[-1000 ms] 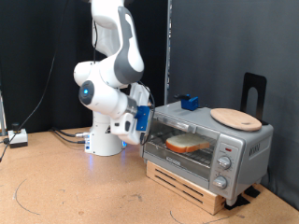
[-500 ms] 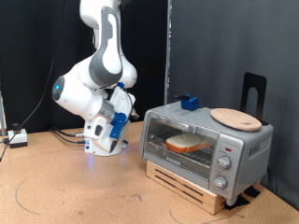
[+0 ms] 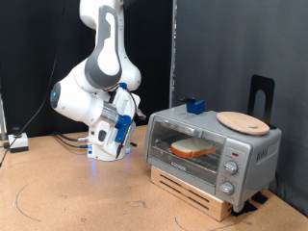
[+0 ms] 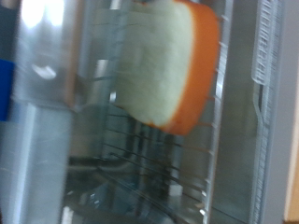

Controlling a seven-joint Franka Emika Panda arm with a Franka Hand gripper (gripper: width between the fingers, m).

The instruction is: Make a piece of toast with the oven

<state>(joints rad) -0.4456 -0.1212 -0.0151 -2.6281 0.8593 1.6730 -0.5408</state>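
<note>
Black backdrop; toast (image 3: 192, 147) inside closed oven (image 3: 212, 151); gripper (image 3: 122, 136) apart.

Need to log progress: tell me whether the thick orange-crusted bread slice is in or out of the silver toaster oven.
In. The thick orange-crusted bread slice lies on the wire rack behind the glass door of the silver toaster oven.

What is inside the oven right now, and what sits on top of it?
Inside the oven, the piece of toast lies on the wire rack, behind the closed glass door. The rear interior is unclear. On top: a round wooden board and a small blue object.
</note>
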